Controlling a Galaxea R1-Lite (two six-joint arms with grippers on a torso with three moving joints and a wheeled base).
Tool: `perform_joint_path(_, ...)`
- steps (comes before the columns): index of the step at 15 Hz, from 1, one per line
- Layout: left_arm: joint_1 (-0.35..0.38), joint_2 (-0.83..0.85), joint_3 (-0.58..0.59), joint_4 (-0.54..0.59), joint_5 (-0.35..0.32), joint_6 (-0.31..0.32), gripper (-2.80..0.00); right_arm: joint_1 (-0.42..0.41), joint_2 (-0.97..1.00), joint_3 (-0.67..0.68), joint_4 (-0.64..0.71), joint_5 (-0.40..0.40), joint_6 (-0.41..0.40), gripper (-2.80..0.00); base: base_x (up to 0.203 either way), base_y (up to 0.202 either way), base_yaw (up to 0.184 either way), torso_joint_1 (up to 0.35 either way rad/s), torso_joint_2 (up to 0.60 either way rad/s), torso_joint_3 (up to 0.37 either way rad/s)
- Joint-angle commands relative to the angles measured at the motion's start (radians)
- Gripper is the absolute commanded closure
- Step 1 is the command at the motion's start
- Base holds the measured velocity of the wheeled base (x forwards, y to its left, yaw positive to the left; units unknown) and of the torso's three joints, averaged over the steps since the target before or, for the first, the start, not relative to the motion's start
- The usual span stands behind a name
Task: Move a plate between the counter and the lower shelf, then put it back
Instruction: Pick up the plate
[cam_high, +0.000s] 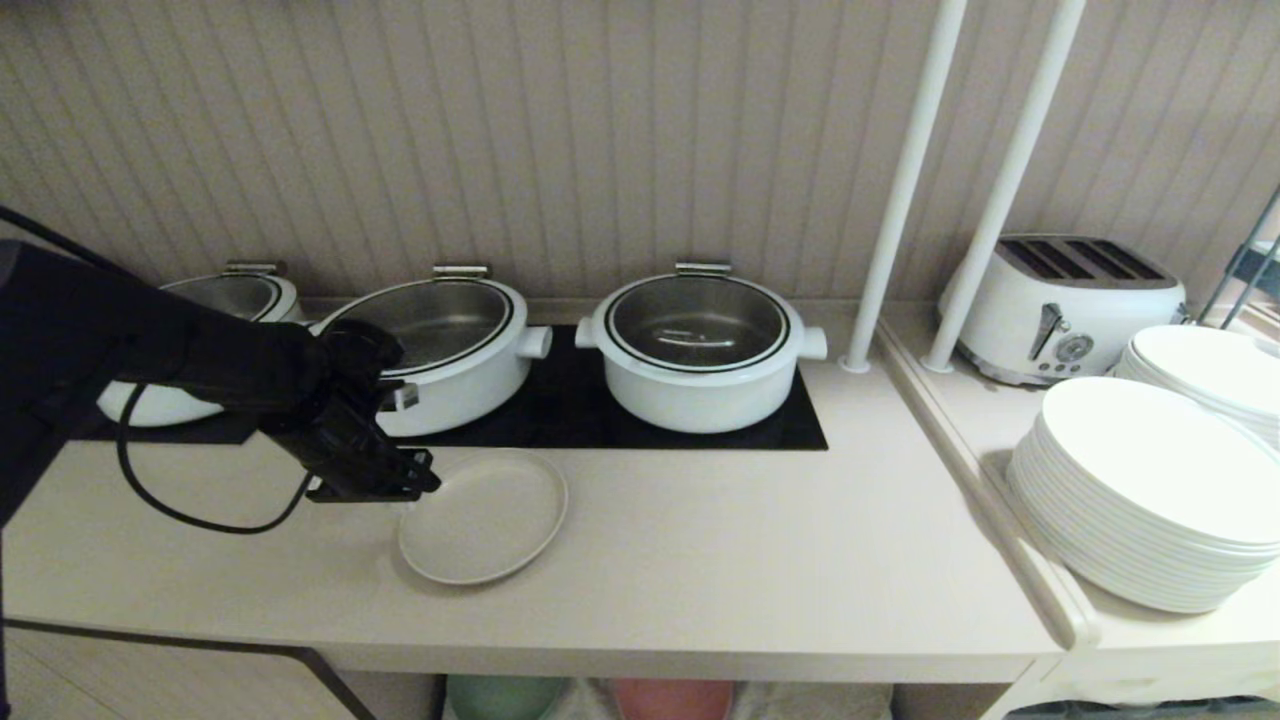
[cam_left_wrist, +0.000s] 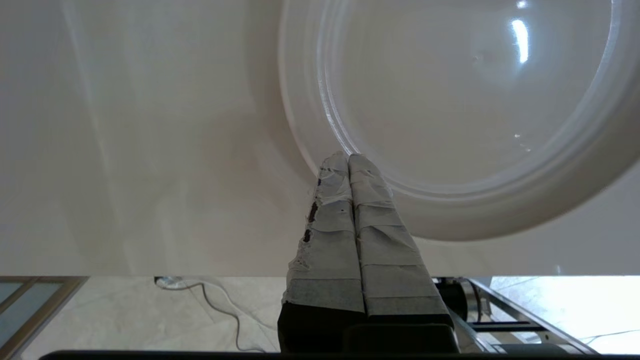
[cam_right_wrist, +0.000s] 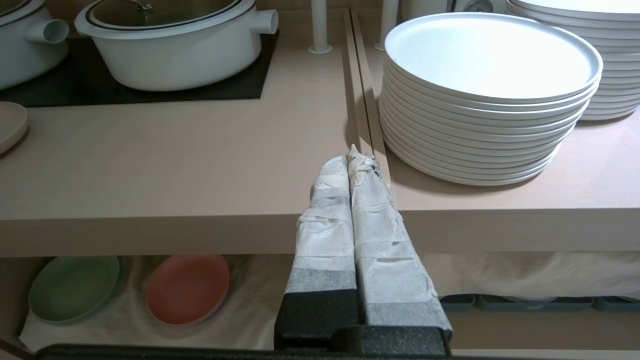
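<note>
1. the counter (cam_high: 700, 540) carries three white pots (cam_high: 697, 350) on its black hob.
2. the plate (cam_high: 485, 517) lies flat on it, before the middle pot.
3. the left gripper (cam_high: 420, 478), fingers clenched and empty, sits at the plate's left rim.
4. the right gripper (cam_right_wrist: 354, 157), also clenched, hangs before the counter edge.

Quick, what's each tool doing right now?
Left tool: shut, empty, tips at the plate rim on the counter.
Right tool: shut, empty.
</note>
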Motion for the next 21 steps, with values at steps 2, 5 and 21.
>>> perform_joint_path(2,0.002,0.023,-0.031,0.005,0.000,-0.004,0.00,0.000,0.001,0.000,0.000,0.000,0.001,0.00,0.000,0.000,0.000,0.000,0.00,0.000)
perform_joint_path(5,0.005,0.046,-0.063,0.008,-0.001,-0.011,-2.80,0.000,0.001,0.000,0.000,0.000,0.001,0.00,0.000,0.000,0.000,0.000,0.00,0.000)
perform_joint_path(21,0.028,0.148,-0.161,0.012,0.000,-0.072,-2.80,0.000,0.001,0.000,0.000,0.000,0.001,0.00,0.000,0.000,0.000,0.000,0.00,0.000)
